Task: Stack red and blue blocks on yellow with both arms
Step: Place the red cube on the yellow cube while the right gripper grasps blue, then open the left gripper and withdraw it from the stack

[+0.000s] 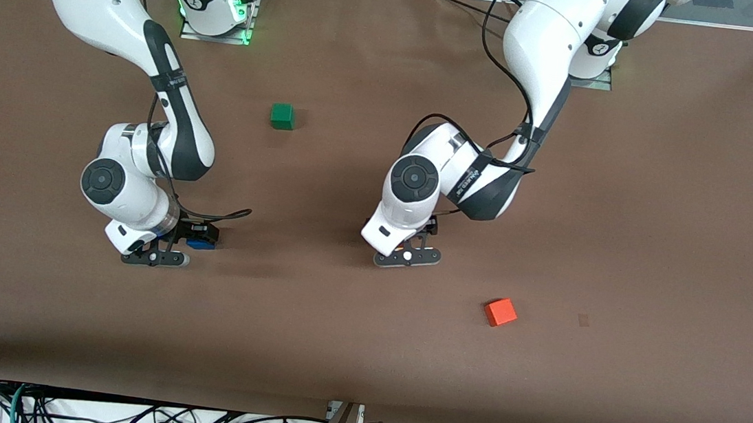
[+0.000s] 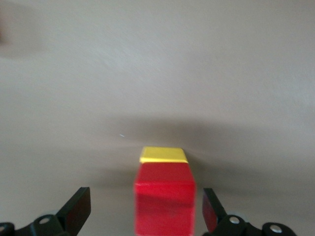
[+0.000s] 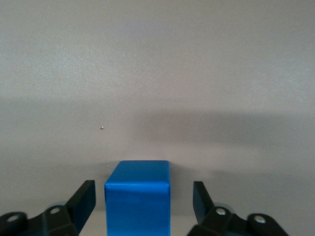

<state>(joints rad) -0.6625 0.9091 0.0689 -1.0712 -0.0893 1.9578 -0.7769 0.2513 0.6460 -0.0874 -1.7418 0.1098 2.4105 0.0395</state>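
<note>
In the left wrist view the red cube [image 2: 165, 204] stands between the open fingers of my left gripper [image 2: 146, 194], with a gap on each side. A strip of the yellow cube [image 2: 164, 155] shows right against it. In the front view my left gripper [image 1: 424, 233] is low at the table's middle, and the hand hides both cubes. My right gripper [image 3: 143, 187] is open around the blue cube [image 3: 138, 199], again with a gap on each side. In the front view this gripper [image 1: 200, 236] is low toward the right arm's end, and part of the blue cube [image 1: 201, 244] shows at it.
A green cube [image 1: 282, 116] lies on the brown table between the two arms, farther from the front camera than both grippers. An orange cube [image 1: 499, 312] lies nearer to the front camera than the left gripper, toward the left arm's end.
</note>
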